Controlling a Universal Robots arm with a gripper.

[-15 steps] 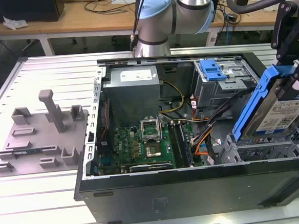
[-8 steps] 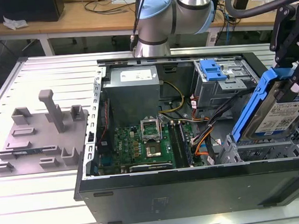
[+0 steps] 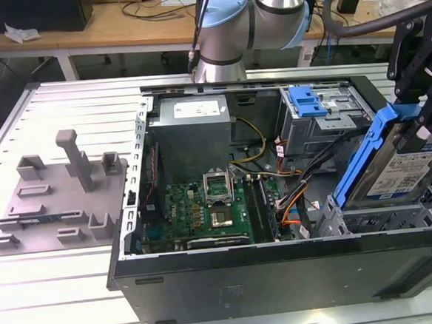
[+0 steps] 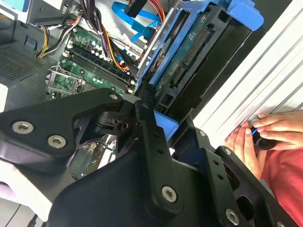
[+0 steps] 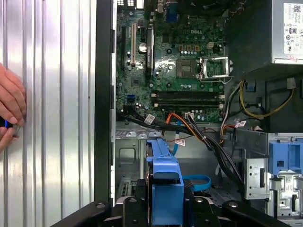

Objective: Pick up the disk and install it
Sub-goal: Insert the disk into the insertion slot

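Grey fixture plate [image 3: 55,195]: lying on the ribbed table [image 3: 71,98] at the exterior view's left, well apart from the work.
Open computer case [image 3: 283,276]: lying on its side, with the motherboard [image 3: 204,207] facing up.
Orange and black cables [image 3: 293,201]: running loose across the case floor beside the lower drive bay [image 3: 397,212].
Disk [image 3: 398,168]: hanging tilted over that bay at the exterior view's right, blue carrier edge leading.
Gripper [image 3: 427,121]: clamping the disk by its carrier, closed tight against both sides.
Hand [image 4: 265,137]: resting on the table just outside the case wall.
Risk: the tilted carrier could be catching the bay rim or pinching the cables, and a skewed entry would be causing that.
Writing: white labels are showing on the power supply [image 3: 190,112] and the disk. I am leaving their print unread.
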